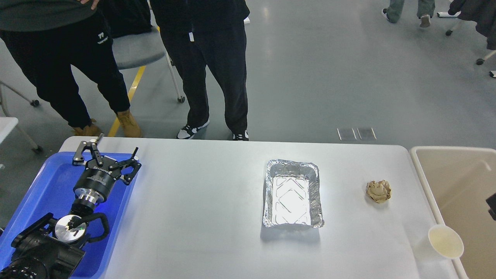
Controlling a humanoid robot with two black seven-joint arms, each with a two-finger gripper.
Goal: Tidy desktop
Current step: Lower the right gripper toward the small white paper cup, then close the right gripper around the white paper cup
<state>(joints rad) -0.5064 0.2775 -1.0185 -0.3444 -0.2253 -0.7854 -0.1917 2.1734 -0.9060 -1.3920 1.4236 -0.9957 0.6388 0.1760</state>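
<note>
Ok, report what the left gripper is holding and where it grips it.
Nothing: the left gripper is open and empty above the blue tray.

The robot's black left arm covers much of the blue plastic tray. The beige bin runs off the right edge, where a small black part is cut too short to identify.

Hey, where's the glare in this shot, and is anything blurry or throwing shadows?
Head view: strong overhead glare blows out the floor of the foil tray and brightens the white desktop around it; the tray casts a soft shadow toward the near edge, and the crumpled brown paper ball a faint one; the left claw over the blue tray looks sharp; no obvious blur.
</note>
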